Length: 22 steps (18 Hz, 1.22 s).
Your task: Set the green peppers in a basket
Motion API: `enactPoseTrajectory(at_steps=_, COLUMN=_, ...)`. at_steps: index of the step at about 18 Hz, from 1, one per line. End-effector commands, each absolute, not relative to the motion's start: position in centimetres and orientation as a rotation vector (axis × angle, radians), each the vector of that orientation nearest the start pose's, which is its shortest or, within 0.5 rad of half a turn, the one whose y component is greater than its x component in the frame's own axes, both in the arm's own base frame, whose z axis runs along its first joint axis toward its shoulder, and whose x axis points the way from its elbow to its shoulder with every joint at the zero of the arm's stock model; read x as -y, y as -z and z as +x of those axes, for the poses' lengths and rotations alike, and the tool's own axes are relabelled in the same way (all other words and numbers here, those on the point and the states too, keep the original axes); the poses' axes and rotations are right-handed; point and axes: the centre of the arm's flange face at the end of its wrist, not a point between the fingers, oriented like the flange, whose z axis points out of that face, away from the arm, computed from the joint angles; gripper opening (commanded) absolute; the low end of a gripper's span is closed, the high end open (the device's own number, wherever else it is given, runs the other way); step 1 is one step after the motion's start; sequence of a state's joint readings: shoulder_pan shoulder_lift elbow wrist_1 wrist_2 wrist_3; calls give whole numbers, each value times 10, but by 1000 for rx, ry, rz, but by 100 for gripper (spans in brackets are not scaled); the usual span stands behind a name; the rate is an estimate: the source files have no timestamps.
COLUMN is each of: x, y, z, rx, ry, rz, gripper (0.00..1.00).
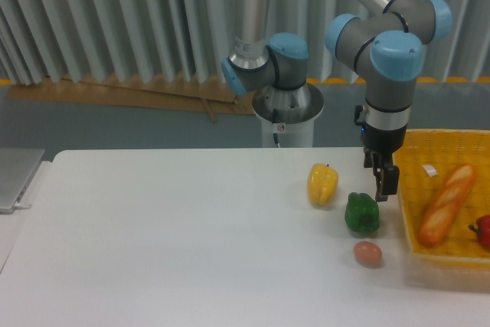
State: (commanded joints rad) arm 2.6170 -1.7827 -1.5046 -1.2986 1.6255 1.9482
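A glossy dark-green bell pepper (361, 214) is positioned on the white tabletop (168, 243), just left of the yellow-orange mesh plastic basket (446, 254). A yellow bell pepper (322, 184) is located behind it to the left; a small brown egg (367, 253) is located directly in front. The black two-finger pincer (385, 183) is suspended just behind and right of the green pepper. A long bread loaf (447, 204) and a red item (483, 233) are contained in the basket.

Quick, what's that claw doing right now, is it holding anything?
Claw: holding nothing, hanging just above and right of the green pepper; it is open.
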Motion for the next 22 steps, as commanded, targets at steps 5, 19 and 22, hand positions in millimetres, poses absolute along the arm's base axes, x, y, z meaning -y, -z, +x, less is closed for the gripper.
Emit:
enactPoseTrajectory(at_steps=5, x=-405, y=-431, z=-440, rx=-1368, ry=-192, rz=-2856, gripper=100)
enactPoseTrajectory(at_steps=19, x=-405, y=-430, z=-440, rx=-1374, ry=-187, rz=-2857, gripper=100)
enactPoseTrajectory(at_steps=22, x=-404, y=-429, z=-443, rx=-1412, ry=-194, rz=-2841, gripper=100)
